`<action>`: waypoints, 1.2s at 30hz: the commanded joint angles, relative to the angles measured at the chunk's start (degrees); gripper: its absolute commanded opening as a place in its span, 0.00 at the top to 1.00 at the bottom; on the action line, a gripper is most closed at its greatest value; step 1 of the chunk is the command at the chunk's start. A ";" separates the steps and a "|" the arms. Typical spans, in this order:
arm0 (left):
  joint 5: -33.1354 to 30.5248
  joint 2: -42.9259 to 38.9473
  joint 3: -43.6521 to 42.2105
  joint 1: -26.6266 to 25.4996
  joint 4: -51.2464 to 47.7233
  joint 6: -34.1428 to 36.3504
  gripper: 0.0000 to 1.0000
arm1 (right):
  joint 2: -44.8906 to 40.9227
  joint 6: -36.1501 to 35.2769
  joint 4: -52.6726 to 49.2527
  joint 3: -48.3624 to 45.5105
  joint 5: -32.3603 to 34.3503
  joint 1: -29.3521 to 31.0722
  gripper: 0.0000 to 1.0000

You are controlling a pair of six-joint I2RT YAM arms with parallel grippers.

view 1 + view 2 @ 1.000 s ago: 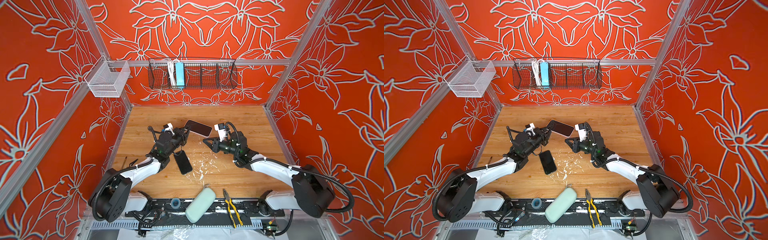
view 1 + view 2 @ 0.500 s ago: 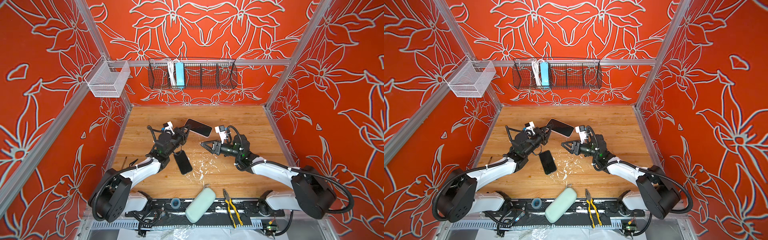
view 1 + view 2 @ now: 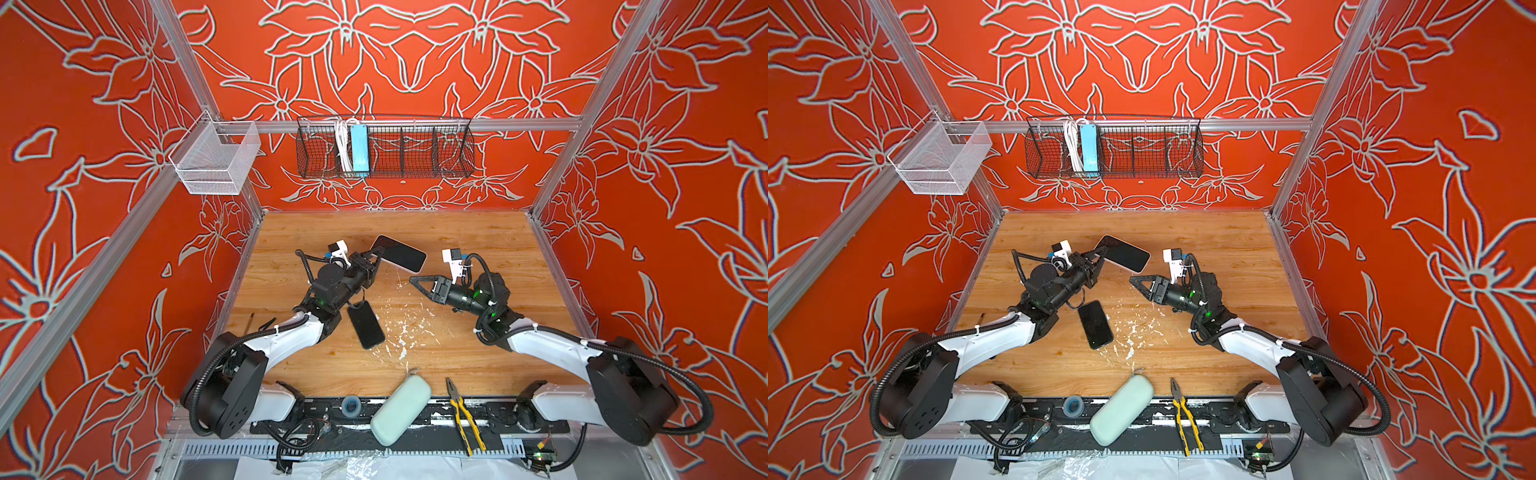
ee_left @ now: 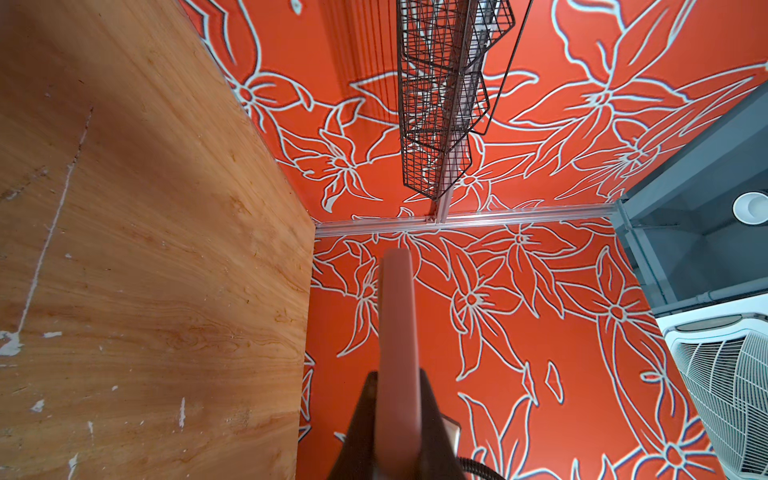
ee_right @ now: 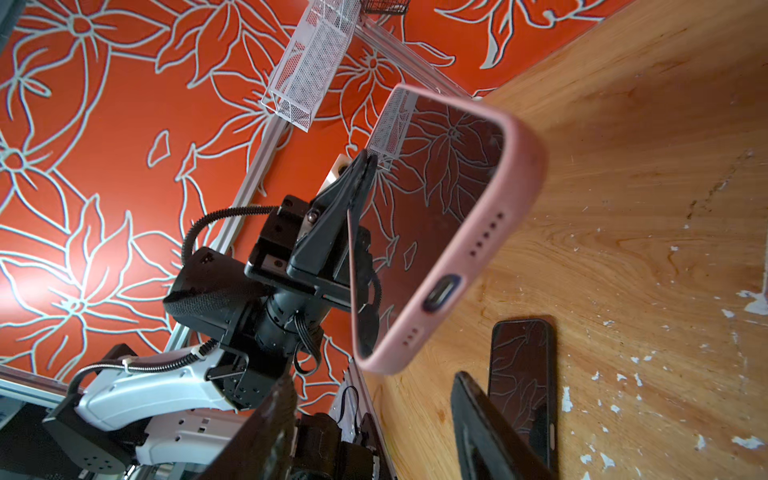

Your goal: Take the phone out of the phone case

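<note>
The left claw [image 3: 375, 257] is clamped shut on an edge of the pink silicone phone case [image 3: 400, 254], away from its port end. It holds the case tilted above the wooden counter [image 3: 457, 232]. The glossy dark-screened phone [image 5: 440, 166] sits inside the case, screen level with the pink lip. The right claw [image 5: 374, 436] is partly open and empty, near the end with the oval charging port [image 5: 442, 291] but not touching it.

We judge the step in hand to be bringing the right claw in to start the peel. In the right wrist view a left finger [image 5: 332, 232] lies across the screen side, so that grip probably pins phone and case together (which makes that end a poor place to begin). We would start at a corner of the port end, hook one finger under the soft lip and roll it back off the glass without squeezing the screen. We would also keep the case low, since a freed phone may drop. A second black slab phone [image 3: 365, 324] lies flat on the counter beneath, so we should stay clear of it.
</note>
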 commanded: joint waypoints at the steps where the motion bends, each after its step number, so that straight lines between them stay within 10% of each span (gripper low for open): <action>1: 0.45 -0.63 1.94 -0.32 5.86 0.30 1.00 | 2.75 5.28 9.12 0.01 1.01 -0.81 0.40; 12: 0.16 -0.66 1.50 -0.32 5.84 0.41 1.00 | 8.41 7.83 14.70 3.75 -0.70 -0.83 0.58; 36: -0.50 1.32 2.70 -0.32 6.32 0.15 1.00 | 8.49 7.15 13.84 4.31 -0.31 0.35 0.65</action>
